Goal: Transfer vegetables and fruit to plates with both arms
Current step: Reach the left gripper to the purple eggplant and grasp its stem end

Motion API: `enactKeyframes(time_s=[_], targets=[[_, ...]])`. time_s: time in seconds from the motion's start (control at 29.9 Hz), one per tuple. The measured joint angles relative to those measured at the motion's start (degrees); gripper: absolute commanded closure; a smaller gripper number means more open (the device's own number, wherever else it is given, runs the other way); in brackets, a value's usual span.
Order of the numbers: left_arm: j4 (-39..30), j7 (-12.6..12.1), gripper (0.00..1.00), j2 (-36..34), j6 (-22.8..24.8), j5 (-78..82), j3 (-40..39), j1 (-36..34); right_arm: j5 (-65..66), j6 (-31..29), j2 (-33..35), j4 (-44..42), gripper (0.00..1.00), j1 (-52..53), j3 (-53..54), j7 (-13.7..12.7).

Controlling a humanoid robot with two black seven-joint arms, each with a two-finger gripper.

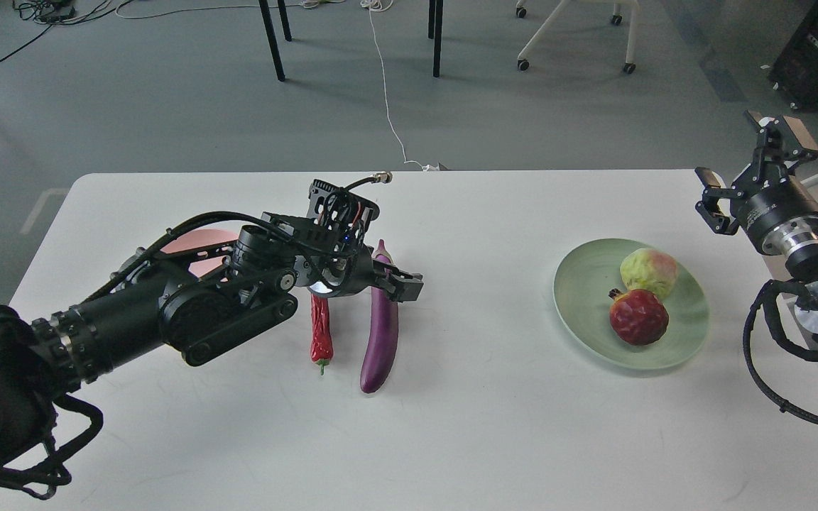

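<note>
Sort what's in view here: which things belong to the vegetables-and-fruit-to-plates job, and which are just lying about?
Belongs to the job: eggplant, chili pepper, yellow-green fruit, pomegranate, green plate, pink plate (mostly hidden behind the left arm), left gripper, right gripper.

Just lying about: white cable on the floor, black table legs, white wheeled chair base.

Your left gripper sat over the upper part of the eggplant, one finger crossing it; whether it gripped, you couldn't tell. The chili pepper lay just beside the eggplant, and the pink plate showed behind the arm. Your right gripper hung with fingers spread past the green plate, which held the yellow-green fruit touching the pomegranate.
</note>
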State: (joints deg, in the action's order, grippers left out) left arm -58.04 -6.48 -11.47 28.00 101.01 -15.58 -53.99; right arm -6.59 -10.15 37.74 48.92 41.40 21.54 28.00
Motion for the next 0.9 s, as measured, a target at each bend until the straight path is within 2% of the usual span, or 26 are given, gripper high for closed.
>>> enactKeyframes(time_s=[0.4, 0.53, 0.6, 0.7, 0.73, 0.84, 0.87, 0.9], targets=[[0.12, -1.65, 0.04, 0.10, 0.00, -2.76, 0.05, 1.98, 0.40, -0.13, 0.14, -0.05, 0.01, -0.27, -0.24, 0.00], [0.12, -2.24, 0.09, 0.22, 0.00, -3.09, 0.00, 2.96, 0.48, -0.12, 0.14, -0.05, 0.01, -0.83, -0.14, 0.00], [0.11, -2.29, 0.16, 0.41, 0.00, -3.52, -0.05, 3.16, 0.56, -0.13, 0.14, -0.06, 0.01, -0.95, -0.13, 0.00], [0.04, -2.36, 0.38, 0.89, 0.00, -5.46, -0.07, 3.17, 0.61, -0.13, 0.14, -0.12, 0.01, -1.04, -0.16, 0.00], [0.03, -2.40, 0.39, 1.02, 0.00, -5.98, -0.07, 3.17, 0.63, -0.13, 0.14, -0.13, 0.01, -1.05, -0.22, 0.00], [0.01, -3.17, 0.76, 1.68, 0.00, -6.84, -0.07, 3.17, 0.68, -0.13, 0.14, -0.14, 0.01, -1.06, -0.33, 0.00], [-0.03, -3.85, 0.82, 1.84, 0.00, -6.96, -0.07, 3.17, 0.69, -0.13, 0.14, -0.14, 0.01, -1.08, -0.36, 0.00], [-0.12, -4.70, 0.83, 1.99, 0.00, -7.05, -0.07, 3.17, 0.70, -0.12, 0.14, -0.14, 0.01, -1.11, -0.37, 0.00]])
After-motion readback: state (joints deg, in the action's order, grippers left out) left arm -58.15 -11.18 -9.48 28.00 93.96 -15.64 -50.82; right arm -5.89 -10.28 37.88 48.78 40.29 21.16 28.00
